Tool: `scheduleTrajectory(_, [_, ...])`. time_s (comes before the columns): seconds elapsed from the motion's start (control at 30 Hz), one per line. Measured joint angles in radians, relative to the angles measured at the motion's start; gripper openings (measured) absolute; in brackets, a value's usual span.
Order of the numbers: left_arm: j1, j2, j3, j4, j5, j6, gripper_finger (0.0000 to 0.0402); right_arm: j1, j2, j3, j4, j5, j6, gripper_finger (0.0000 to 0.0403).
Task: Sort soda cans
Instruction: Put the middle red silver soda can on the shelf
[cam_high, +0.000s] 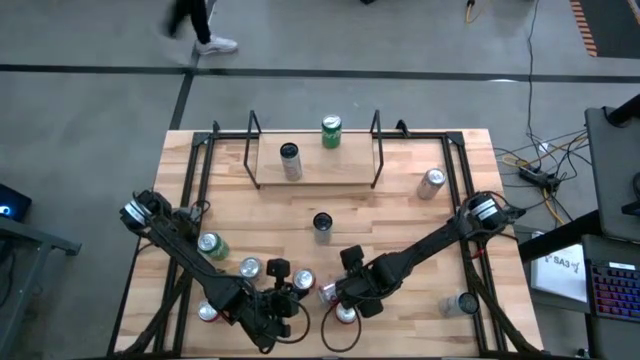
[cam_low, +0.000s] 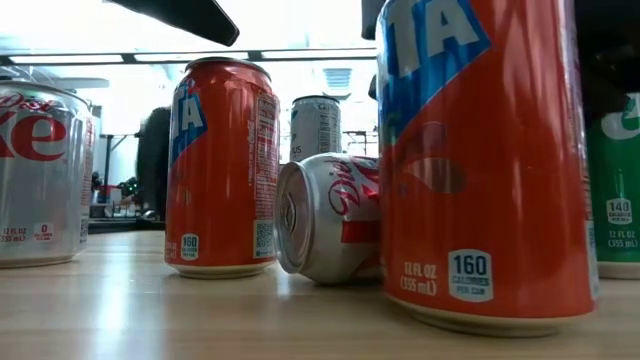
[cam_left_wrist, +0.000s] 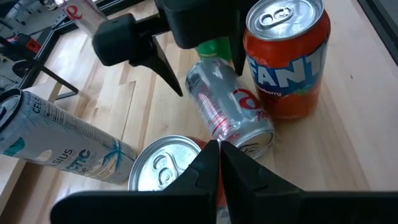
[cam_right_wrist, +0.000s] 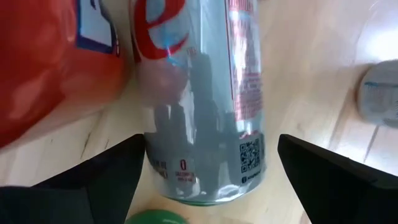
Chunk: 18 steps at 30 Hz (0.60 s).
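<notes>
From above, your desk (cam_high: 400, 220) carries the soda cans in two groups: a few already stand apart, with a green can (cam_high: 331, 132) and a silver one (cam_high: 290, 160) up on the far rack (cam_high: 315, 180), likely as sorted places, while the rest crowd the near edge where both arms meet. Your right gripper (cam_high: 335, 296) has reached into that crowd beside a toppled silver-and-red can (cam_high: 327, 292); your left gripper (cam_high: 283, 303) sits close by among the near cans, probably waiting out of the way. From desk height, you see why the toppled Diet Coke can (cam_low: 330, 230) needs handling: it lies on its side between two upright orange cans (cam_low: 222, 165), wedged near the bigger-looking one (cam_low: 480, 160), so it cannot simply be lifted from the top. In the left wrist view, that arm's jaws are pressed together on nothing, their tips hovering by the top of an upright can, just short of the lying one (cam_left_wrist: 230, 109), with an orange Fanta can (cam_left_wrist: 287, 59) standing beside it and another pale can (cam_left_wrist: 59, 140) lying further off. In the right wrist view, the jaws are spread wide on either side of the silver can (cam_right_wrist: 205, 106), not yet touching its wall; I judge you are lined up across its body so that closing will catch it around the middle.
</notes>
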<state>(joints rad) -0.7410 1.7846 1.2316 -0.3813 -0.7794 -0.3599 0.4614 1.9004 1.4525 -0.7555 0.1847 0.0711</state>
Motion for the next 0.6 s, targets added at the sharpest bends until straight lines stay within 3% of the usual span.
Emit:
scheduleTrajectory(0.13, [0.000,0.000,0.000,0.000,-0.002,0.000,0.0000,-0.012,0.000,0.002,0.000,0.000,-0.006,0.0344])
scheduleTrajectory(0.3, [-0.007,0.000,0.000,-0.001,-0.053,0.000,0.0000,-0.024,-0.001,0.002,-0.002,-0.001,-0.006,0.0289])
scheduleTrajectory(0.47, [-0.035,0.000,0.000,-0.002,-0.161,0.010,0.0000,-0.032,-0.007,0.003,-0.019,-0.003,-0.006,0.0224])
scheduleTrajectory(0.6, [-0.056,-0.008,0.000,-0.014,-0.274,0.011,0.0000,-0.036,-0.017,0.012,-0.039,-0.001,-0.006,0.0204])
